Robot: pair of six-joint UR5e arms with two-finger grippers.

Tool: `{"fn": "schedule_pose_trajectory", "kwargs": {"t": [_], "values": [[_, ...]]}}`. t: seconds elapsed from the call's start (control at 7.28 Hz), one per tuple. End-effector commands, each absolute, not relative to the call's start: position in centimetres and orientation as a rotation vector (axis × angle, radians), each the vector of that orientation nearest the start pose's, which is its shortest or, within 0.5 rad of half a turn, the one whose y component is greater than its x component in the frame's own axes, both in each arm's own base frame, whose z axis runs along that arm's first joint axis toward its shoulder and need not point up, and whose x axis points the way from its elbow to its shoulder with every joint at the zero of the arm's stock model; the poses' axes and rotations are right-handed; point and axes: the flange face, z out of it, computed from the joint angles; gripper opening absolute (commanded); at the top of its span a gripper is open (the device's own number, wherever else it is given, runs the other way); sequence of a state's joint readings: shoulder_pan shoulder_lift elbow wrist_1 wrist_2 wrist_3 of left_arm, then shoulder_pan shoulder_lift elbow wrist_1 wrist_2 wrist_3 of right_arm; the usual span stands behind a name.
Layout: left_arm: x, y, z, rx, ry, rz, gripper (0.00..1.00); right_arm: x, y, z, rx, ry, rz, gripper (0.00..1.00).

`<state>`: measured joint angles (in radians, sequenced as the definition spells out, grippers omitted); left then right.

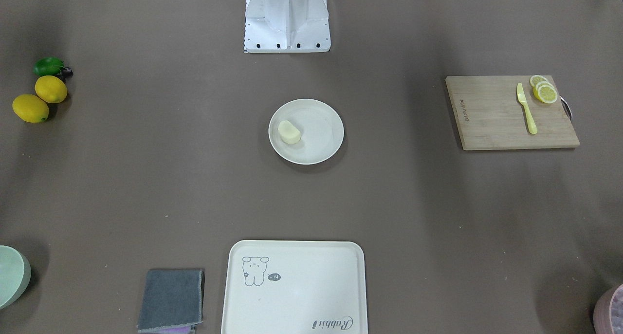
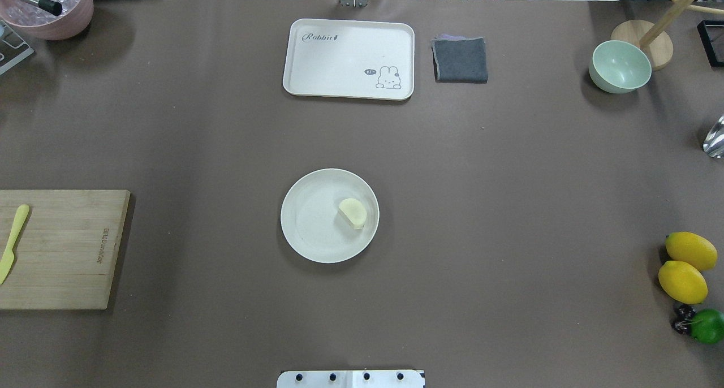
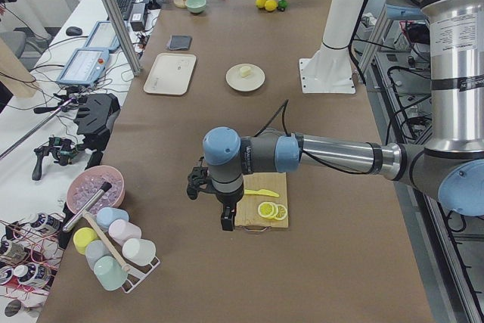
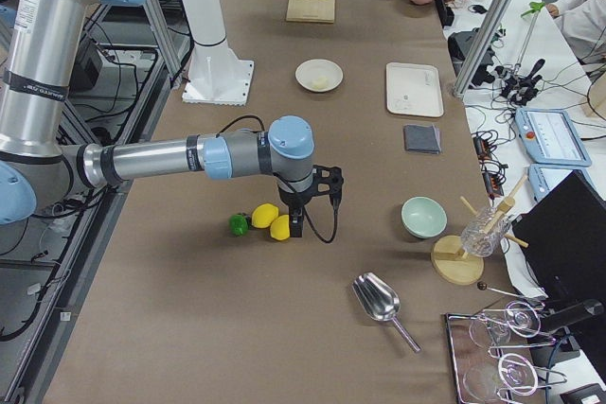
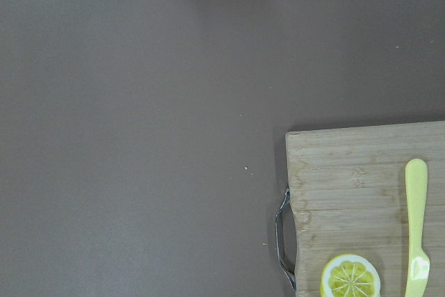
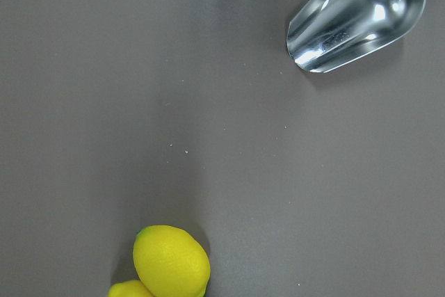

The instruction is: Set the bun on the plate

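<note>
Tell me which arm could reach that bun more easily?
Right, marginally: the bun lies in the robot's-right half of the plate. The left arm and right arm both hang far off, at opposite ends.

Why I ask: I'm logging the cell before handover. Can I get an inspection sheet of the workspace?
Surface: brown table cover, a few pale specks.
Job's things: bun lies on plate, off-centre, inside the rim.
Clutter: tray, grey cloth, green bowl, cutting board with knife and lemon slices, two lemons, lime, metal scoop.
Claws: left claw hangs by the cutting board, right claw by the lemons; open or shut cannot be told.
Cables: black cable loops at each wrist; more on the side benches.
Surroundings: cup rack, tablets, a person's sleeve.
</note>
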<state>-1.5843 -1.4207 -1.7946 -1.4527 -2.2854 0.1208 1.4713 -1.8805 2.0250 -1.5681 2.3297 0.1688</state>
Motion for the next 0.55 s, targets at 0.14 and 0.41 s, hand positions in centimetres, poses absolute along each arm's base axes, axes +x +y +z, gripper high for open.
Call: {"fn": "schedule_pose_trajectory", "kwargs": {"t": [0.14, 0.41], "values": [[-7.5, -42.5, 63.9, 0.034, 0.716, 0.091, 0.98, 3.8, -36.4, 59.2, 0.002, -0.754, 0.052, 1.0], [-7.6, -42.7, 63.2, 0.049, 0.715, 0.097, 0.98, 5.3, -36.0, 61.8, -0.031, -0.749, 0.11, 1.0]]}}
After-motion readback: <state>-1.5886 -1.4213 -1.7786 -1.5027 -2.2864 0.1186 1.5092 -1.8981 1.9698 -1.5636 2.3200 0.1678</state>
